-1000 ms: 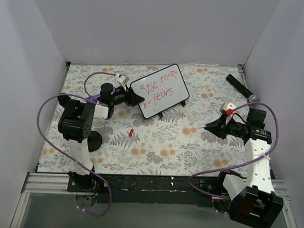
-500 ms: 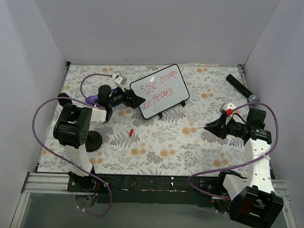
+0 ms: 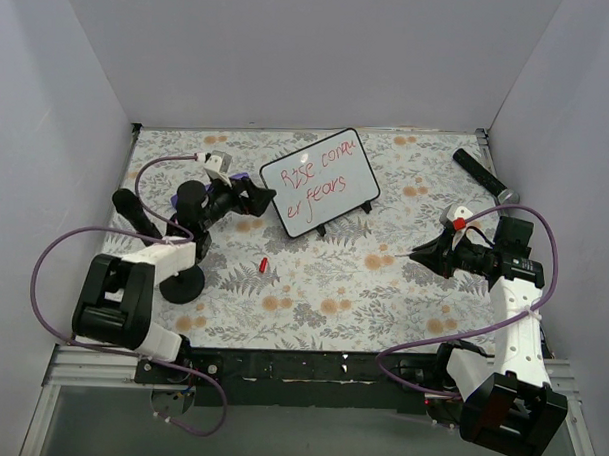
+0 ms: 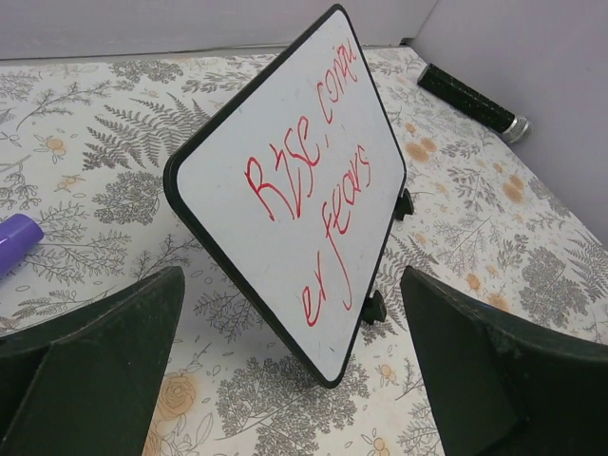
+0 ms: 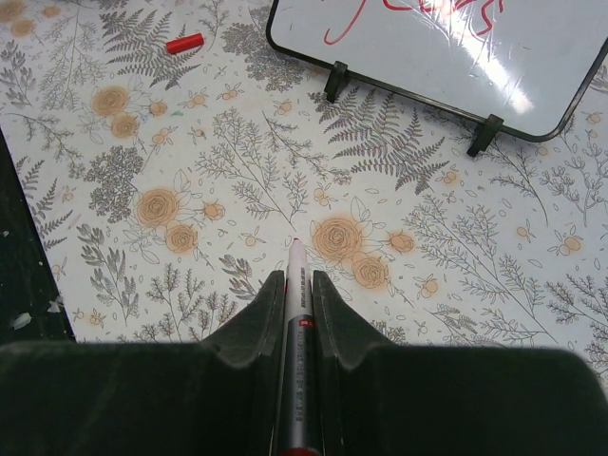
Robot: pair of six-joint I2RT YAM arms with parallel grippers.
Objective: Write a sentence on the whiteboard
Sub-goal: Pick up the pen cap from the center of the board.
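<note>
The whiteboard [image 3: 331, 194] leans tilted on its black wire stand [image 3: 330, 227] at the back middle of the floral table. The sentence [image 3: 316, 178] runs across it in two slanted red lines, and shows close up as the sentence [image 4: 309, 204] on the whiteboard [image 4: 228, 180]. My left gripper [image 3: 258, 193] is open just left of the board's left corner, its fingers [image 4: 104, 361] wide on either side and touching nothing. My right gripper [image 3: 429, 255] is shut on a slim marker [image 5: 296, 313], tip bare and pointing at the table, well right of the whiteboard [image 5: 532, 71].
A small red cap [image 3: 265, 264] lies on the table in front of the board. A black cylinder [image 3: 486, 175] rests at the back right corner. A black round-based object [image 3: 185, 282] stands by the left arm. White walls close in the sides and back.
My left gripper has opened and drawn slightly back from the whiteboard's left corner, and the left arm has swung out to the left. The board stays on its stand. The right arm has not moved.
</note>
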